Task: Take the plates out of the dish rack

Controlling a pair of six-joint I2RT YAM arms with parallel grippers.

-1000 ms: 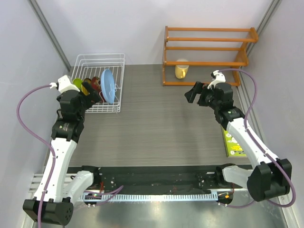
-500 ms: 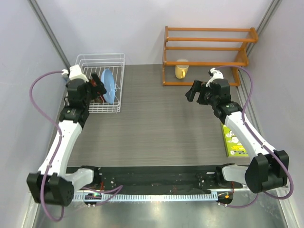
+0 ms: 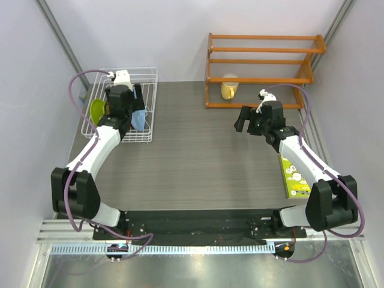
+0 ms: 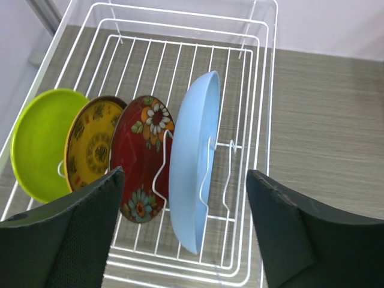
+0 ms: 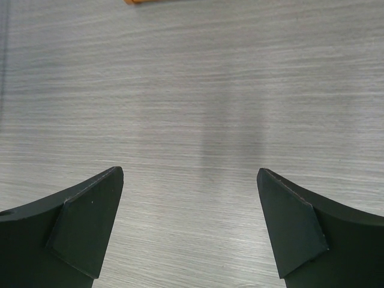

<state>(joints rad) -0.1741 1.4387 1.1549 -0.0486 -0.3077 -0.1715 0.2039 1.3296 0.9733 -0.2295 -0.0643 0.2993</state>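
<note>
The white wire dish rack (image 4: 252, 36) holds four plates on edge: a lime green plate (image 4: 37, 141), a yellow-orange patterned plate (image 4: 91, 147), a dark red patterned plate (image 4: 139, 157) and a larger light blue plate (image 4: 193, 159). In the top view the rack (image 3: 150, 78) stands at the far left, with the green plate (image 3: 97, 108) and blue plate (image 3: 140, 119) partly showing beside the arm. My left gripper (image 3: 137, 95) hovers above the rack, open and empty, its jaws either side of the blue plate's rim (image 4: 183, 180). My right gripper (image 3: 243, 118) is open and empty over bare table.
An orange wooden tiered shelf (image 3: 264, 51) stands at the back right with a pale yellow mug (image 3: 228, 89) on its bottom level. A green booklet (image 3: 295, 179) lies at the table's right edge. Grey walls close in on both sides.
My left arm has swung right and forward over the rack, bringing the gripper above the plates. My right gripper has dropped slightly lower.
</note>
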